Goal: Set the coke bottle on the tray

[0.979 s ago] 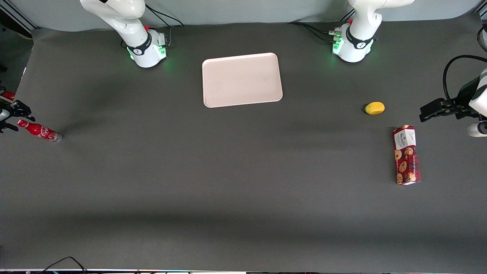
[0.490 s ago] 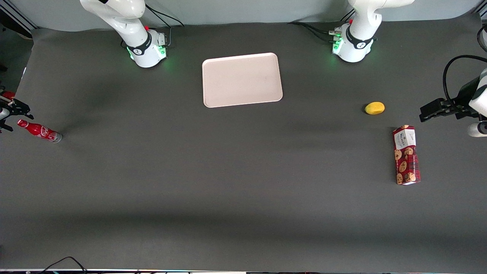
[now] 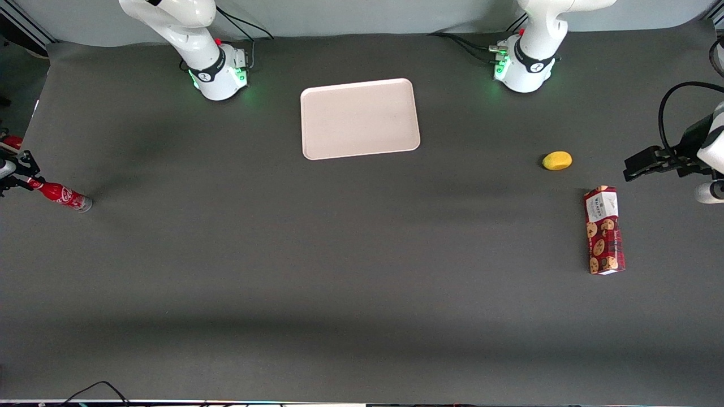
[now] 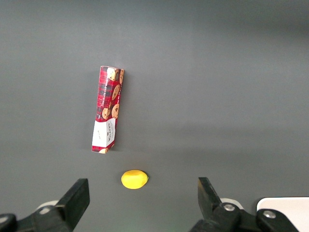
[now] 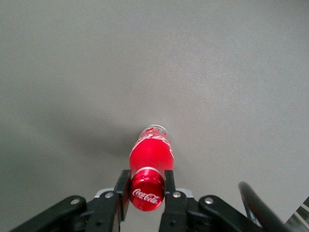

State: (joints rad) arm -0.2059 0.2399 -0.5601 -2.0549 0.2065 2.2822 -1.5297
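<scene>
The coke bottle [image 3: 63, 196], small and red with a white script logo and a silvery base, stands at the working arm's end of the table. My gripper [image 3: 22, 178] is at its top, right at the edge of the front view. In the right wrist view the fingers [image 5: 123, 186] press on both sides of the red cap of the coke bottle [image 5: 150, 153], so the gripper [image 5: 147, 191] is shut on it. The pale pinkish tray [image 3: 360, 118] lies flat and bare between the two arm bases, far from the bottle.
A yellow lemon-like fruit [image 3: 557, 160] and a red cookie box [image 3: 604, 230] lie toward the parked arm's end of the table. Both also show in the left wrist view, the fruit [image 4: 134, 179] and the box [image 4: 108, 108]. The working arm's base [image 3: 218, 70] stands beside the tray.
My gripper has come down from just above the bottle's cap onto it, and its fingers now hug the cap. The bottle stays where it was.
</scene>
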